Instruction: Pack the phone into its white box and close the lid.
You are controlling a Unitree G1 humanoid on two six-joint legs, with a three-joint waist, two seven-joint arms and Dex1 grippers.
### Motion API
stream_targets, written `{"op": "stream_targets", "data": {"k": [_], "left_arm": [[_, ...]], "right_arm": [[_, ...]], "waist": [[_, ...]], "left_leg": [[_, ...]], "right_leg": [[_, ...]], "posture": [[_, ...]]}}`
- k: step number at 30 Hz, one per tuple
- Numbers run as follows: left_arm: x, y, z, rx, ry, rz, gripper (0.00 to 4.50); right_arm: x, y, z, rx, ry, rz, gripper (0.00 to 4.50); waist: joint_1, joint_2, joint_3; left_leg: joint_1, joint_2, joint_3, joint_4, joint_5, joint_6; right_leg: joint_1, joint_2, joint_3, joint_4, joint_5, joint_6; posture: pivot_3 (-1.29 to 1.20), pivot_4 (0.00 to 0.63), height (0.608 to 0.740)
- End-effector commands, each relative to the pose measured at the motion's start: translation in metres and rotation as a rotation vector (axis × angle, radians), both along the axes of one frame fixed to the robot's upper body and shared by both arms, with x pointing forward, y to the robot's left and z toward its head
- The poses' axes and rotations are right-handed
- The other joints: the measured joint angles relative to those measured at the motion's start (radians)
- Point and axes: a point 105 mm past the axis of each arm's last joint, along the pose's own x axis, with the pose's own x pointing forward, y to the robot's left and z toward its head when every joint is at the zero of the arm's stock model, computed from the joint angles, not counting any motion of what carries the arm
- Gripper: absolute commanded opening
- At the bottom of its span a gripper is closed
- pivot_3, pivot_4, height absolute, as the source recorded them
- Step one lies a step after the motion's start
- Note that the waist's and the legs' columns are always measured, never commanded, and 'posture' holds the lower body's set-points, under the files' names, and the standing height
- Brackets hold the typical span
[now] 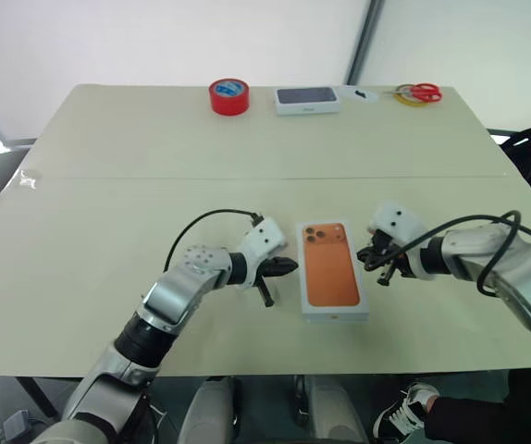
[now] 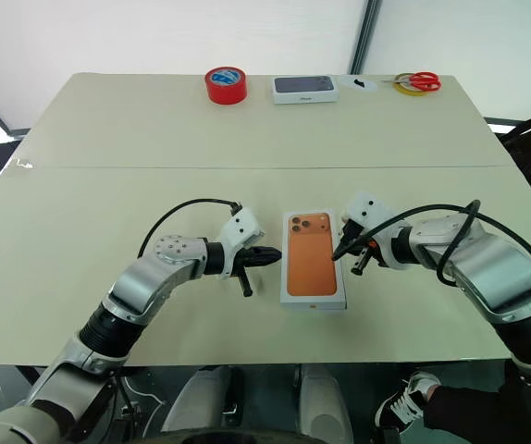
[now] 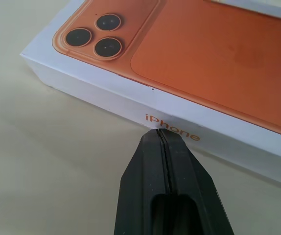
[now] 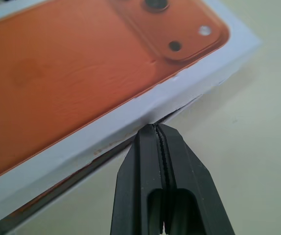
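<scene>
Both pincers closed, empty: left gripper (image 1: 279, 268), right gripper (image 1: 376, 257) flank iPhone box lid (image 1: 332, 270); uneven push risks skewed, jammed lid.

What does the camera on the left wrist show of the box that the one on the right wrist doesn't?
Left wrist view: orange lettering on the side wall, three round lenses pictured on top, and the shut left gripper at that wall.
Right wrist view: a dark gap under the lid's edge, with the shut right gripper pointing at it.
Both: the white box with its orange top, on the cream table.
</scene>
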Motion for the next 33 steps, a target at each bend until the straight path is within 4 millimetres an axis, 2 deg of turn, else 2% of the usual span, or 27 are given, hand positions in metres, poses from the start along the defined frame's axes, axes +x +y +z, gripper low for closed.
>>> {"op": "stream_targets", "data": {"k": [1, 18, 23, 25, 29, 33], "left_arm": [[-0.007, -0.018, 0.017, -0.044, -0.057, -0.077, 0.00], [-0.012, -0.017, 0.009, -0.022, -0.041, -0.092, 0.00], [-0.008, -0.012, 0.007, -0.011, -0.036, -0.071, 0.00], [-0.004, -0.005, 0.007, -0.016, -0.034, -0.045, 0.00], [0.007, 0.008, 0.019, -0.071, -0.034, 0.028, 0.00], [0.014, 0.005, 0.040, -0.159, -0.039, 0.058, 0.00]], "right_arm": [[-0.003, 0.006, 0.011, 0.010, -0.037, 0.041, 0.04], [-0.009, 0.003, 0.003, 0.002, 0.003, 0.035, 0.04], [-0.009, -0.001, 0.002, -0.013, -0.003, 0.025, 0.04], [-0.008, -0.006, 0.007, -0.022, -0.016, 0.018, 0.04], [-0.010, -0.018, 0.020, -0.026, -0.055, 0.027, 0.04], [-0.021, -0.017, 0.032, 0.021, -0.071, 0.111, 0.04]], "waist": [[0.000, 0.000, 0.000], [0.000, 0.000, 0.000], [0.000, 0.000, 0.000], [0.000, 0.000, 0.000], [0.000, 0.000, 0.000], [0.002, 0.000, 0.000]], "left_leg": [[0.000, 0.000, 0.000, 0.000, 0.000, 0.000], [0.000, 0.000, 0.000, 0.000, 0.000, 0.000], [0.000, 0.000, 0.000, 0.000, 0.000, 0.000], [0.000, 0.000, 0.000, 0.000, 0.000, 0.000], [0.000, 0.000, 0.000, 0.000, 0.000, 0.000], [0.001, 0.000, 0.000, 0.000, 0.000, 0.000]], "right_leg": [[0.000, 0.000, 0.000, 0.000, 0.000, 0.000], [0.000, 0.000, 0.000, 0.000, 0.000, 0.000], [0.001, 0.000, 0.000, 0.000, 0.000, 0.000], [0.000, 0.000, 0.000, 0.000, 0.000, 0.001], [0.000, 0.000, 0.000, 0.000, 0.001, 0.001], [0.001, 0.000, 0.000, 0.000, 0.001, 0.001]], "posture": [[0.00, 0.150, 0.732], [0.00, 0.150, 0.732], [0.00, 0.150, 0.732], [0.00, 0.150, 0.732], [0.00, 0.150, 0.732], [0.00, 0.150, 0.732]]}}
